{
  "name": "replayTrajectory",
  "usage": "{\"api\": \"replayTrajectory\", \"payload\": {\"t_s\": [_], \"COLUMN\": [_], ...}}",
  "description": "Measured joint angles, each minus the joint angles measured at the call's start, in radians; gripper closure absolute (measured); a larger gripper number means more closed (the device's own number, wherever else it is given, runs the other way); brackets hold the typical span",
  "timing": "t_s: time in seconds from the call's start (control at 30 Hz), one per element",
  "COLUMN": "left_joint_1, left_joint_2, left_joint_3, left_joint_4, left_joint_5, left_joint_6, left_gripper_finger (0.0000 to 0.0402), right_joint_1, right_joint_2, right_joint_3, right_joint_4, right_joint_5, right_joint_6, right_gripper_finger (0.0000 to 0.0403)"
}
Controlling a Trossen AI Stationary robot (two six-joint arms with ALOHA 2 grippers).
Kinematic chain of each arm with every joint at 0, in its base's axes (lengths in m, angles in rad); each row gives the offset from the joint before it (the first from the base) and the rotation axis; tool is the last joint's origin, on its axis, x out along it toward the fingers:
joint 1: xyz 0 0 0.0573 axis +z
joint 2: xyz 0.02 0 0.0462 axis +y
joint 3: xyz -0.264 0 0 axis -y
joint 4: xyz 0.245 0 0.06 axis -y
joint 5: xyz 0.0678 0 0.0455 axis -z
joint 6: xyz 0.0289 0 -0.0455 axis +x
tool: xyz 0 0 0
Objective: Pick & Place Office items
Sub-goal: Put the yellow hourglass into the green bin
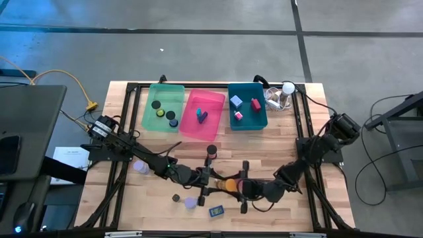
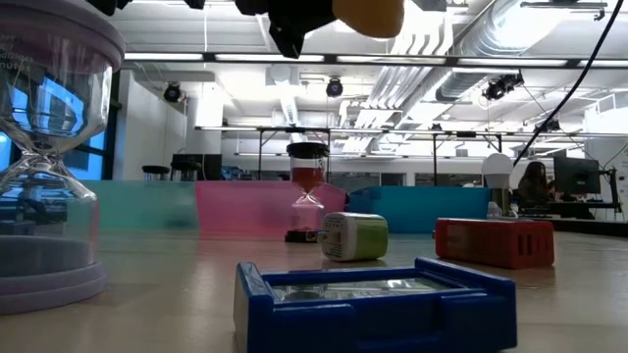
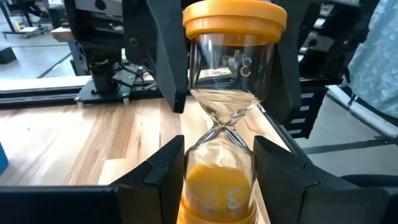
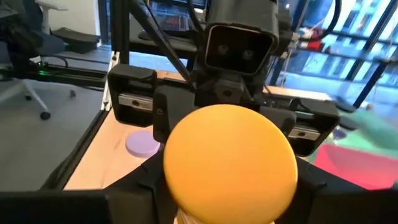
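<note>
Here the orange hourglass (image 3: 227, 106) hangs above the desk's (image 1: 277, 149) front middle, its long axis tilted, the upper cap toward the right arm. The left gripper (image 1: 210, 180) has its fingers (image 3: 155, 180) clenched on one end; the right gripper (image 1: 243, 187) has its fingers at the other cap, and whether they grip it cannot be told. Farther back, the green bin (image 1: 147, 112) holds black and yellow-green discs, the pink bin (image 1: 190, 119) a dark blue piece, the teal bin (image 1: 261, 112) lavender, red and pink blocks.
</note>
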Motion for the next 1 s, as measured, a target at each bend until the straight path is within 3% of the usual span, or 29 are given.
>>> {"api": "replayTrajectory", "payload": {"t_s": [0.27, 0.6, 0.83, 1.0], "left_joint_1": [-0.004, -0.022, -0.059, -0.086], "left_joint_2": [-0.003, -0.022, -0.115, -0.237], "left_joint_3": [0.004, 0.003, -0.005, -0.003], "left_joint_4": [0.015, -0.011, -0.159, -0.323], "left_joint_5": [0.024, -0.007, -0.144, -0.341], "left_joint_6": [0.005, 0.003, -0.005, -0.013], "left_gripper_finger": [0.0243, 0.0243, 0.0243, 0.0243], "right_joint_1": [0.077, 0.120, 0.203, 0.267], "right_joint_2": [0.001, 0.001, -0.002, -0.002], "right_joint_3": [-0.001, -0.002, 0.002, 0.002], "right_joint_4": [0.069, 0.092, 0.158, 0.224], "right_joint_5": [0.045, 0.151, 0.266, 0.351], "right_joint_6": [-0.152, -0.157, -0.171, -0.211], "right_gripper_finger": [0.0217, 0.0217, 0.0217, 0.0217]}}
